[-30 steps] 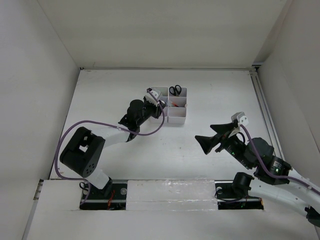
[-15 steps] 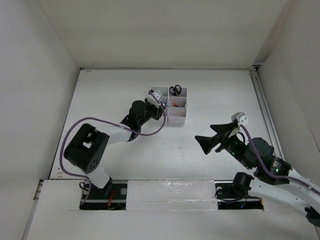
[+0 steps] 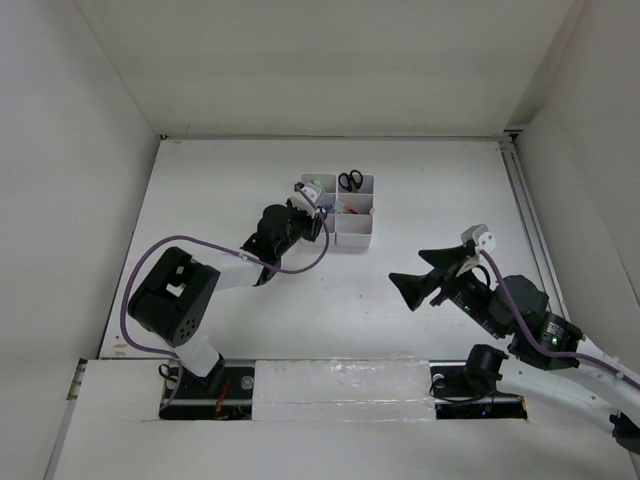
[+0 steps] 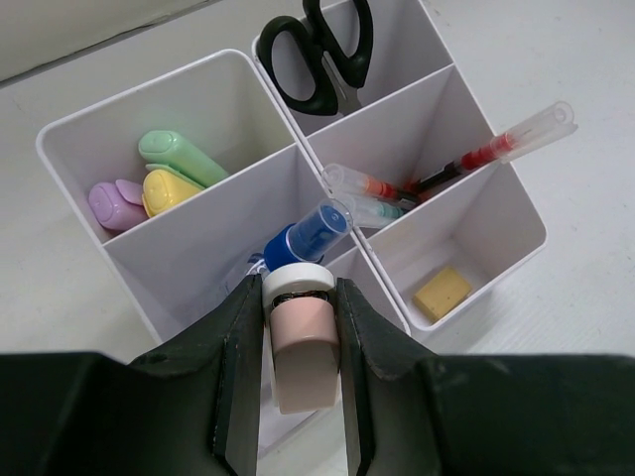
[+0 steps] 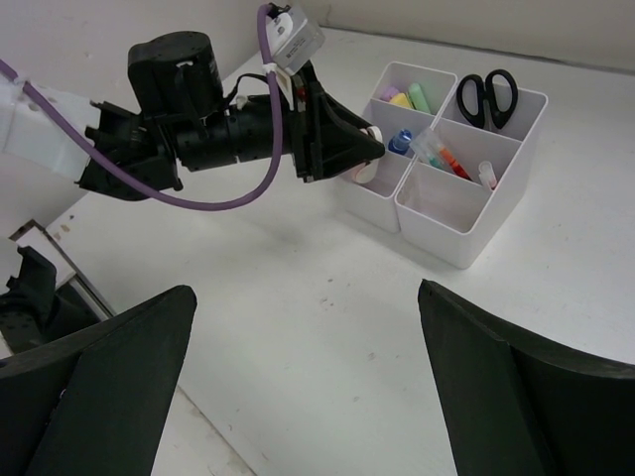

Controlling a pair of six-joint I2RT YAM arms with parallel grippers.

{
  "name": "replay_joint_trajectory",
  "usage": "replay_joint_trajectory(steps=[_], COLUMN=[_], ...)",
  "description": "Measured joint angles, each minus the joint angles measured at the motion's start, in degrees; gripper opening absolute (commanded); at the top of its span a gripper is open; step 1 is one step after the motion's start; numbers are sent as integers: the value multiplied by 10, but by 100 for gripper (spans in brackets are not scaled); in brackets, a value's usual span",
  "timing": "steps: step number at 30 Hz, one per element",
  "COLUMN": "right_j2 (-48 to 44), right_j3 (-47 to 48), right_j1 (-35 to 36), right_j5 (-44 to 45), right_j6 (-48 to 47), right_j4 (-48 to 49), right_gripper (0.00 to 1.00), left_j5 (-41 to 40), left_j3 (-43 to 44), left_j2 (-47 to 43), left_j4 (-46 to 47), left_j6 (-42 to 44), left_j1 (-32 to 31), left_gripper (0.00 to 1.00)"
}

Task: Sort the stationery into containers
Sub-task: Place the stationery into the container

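The white organizer (image 3: 355, 236) stands mid-table. In the left wrist view (image 4: 198, 109) its compartments hold black-handled scissors (image 4: 317, 55), green, yellow and purple highlighters (image 4: 164, 178), a blue-white tube (image 4: 303, 238), red and dark pens (image 4: 446, 169) and a yellow eraser (image 4: 442, 293). My left gripper (image 4: 298, 302) is shut on a pink stick with a white cap (image 4: 303, 347), held above the organizer's near-left corner, over the compartment in front of the tube's. It also shows in the right wrist view (image 5: 369, 151). My right gripper (image 3: 415, 285) is open and empty, well right of and nearer than the organizer.
White walls close in the table on the left, back and right. The left arm's purple cable (image 3: 170, 245) loops over the table's left part. The right gripper's fingers (image 5: 99, 377) hover over bare table in front of the organizer (image 5: 446, 233).
The left arm has shifted slightly towards the organizer with the pink stick in its grip. The right arm has not moved.
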Motion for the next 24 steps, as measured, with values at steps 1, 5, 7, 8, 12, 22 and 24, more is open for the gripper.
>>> replay_joint_trajectory(steps=[1,5,7,8,12,22,24], right_j2=[-1,-7,-7,-7,-7,-7,-7], right_j3=[0,0,0,0,0,0,0], right_j1=[0,0,0,0,0,0,0], right_j5=[0,-3,-5,-5,-7,-8,-8], right_j6=[0,0,0,0,0,0,0], right_j4=[0,0,1,0,0,1,0], right_gripper=[100,100,100,100,100,100,100], left_j5=[-2,-13,-18,-20,-29,-33,-34], left_j3=[0,0,0,0,0,0,0], left_j2=[0,0,0,0,0,1,1], left_j4=[0,4,5,5,5,-2,-2], left_j6=[0,0,0,-1,-1,-5,-5], left_j1=[0,0,0,0,0,0,0], left_gripper=[0,4,5,7,15,32,34])
